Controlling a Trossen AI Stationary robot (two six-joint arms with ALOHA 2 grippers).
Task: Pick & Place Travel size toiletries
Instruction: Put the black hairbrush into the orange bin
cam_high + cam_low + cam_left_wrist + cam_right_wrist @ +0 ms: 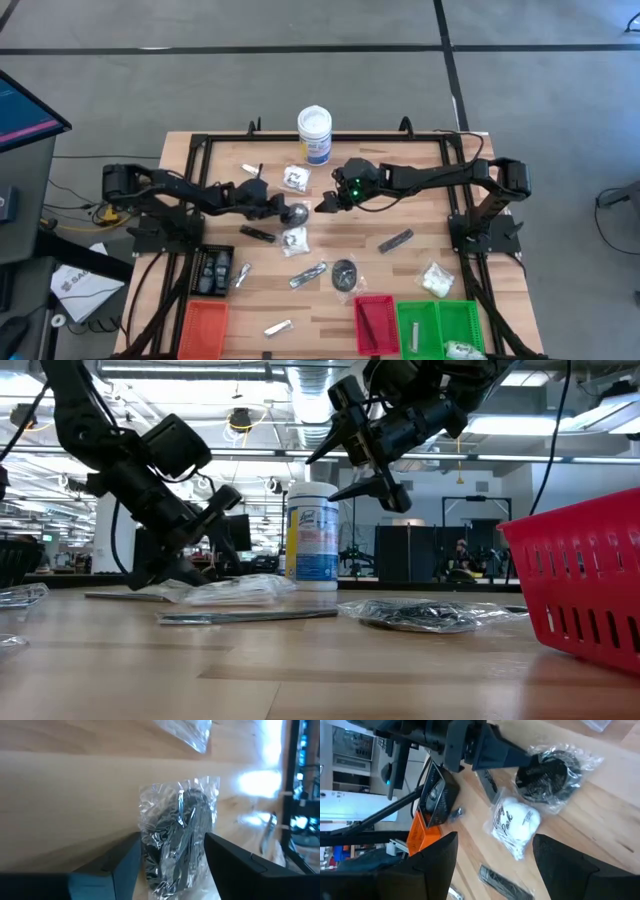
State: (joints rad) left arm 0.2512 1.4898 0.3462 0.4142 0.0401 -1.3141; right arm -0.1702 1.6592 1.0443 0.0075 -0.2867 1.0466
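A dark round disc in a clear crinkled packet lies flat on the wooden table near its middle. My left gripper is low over the table and open, one finger on either side of the packet's near end. My right gripper hangs open in the air just right of the packet, with nothing between its fingers. A clear packet with white contents lies beside the disc packet. More toiletries lie scattered nearer the front. My left gripper straddles the near end of the disc packet, coming in slanting down from the table's left. The clear wrap fills the gap between the fingers; whether they touch it, I cannot tell. The packet lies flat on the table.
A white tub with a blue label stands at the back. Orange, red and green trays line the front edge. A black stick, a silvery sachet and another disc packet lie between.
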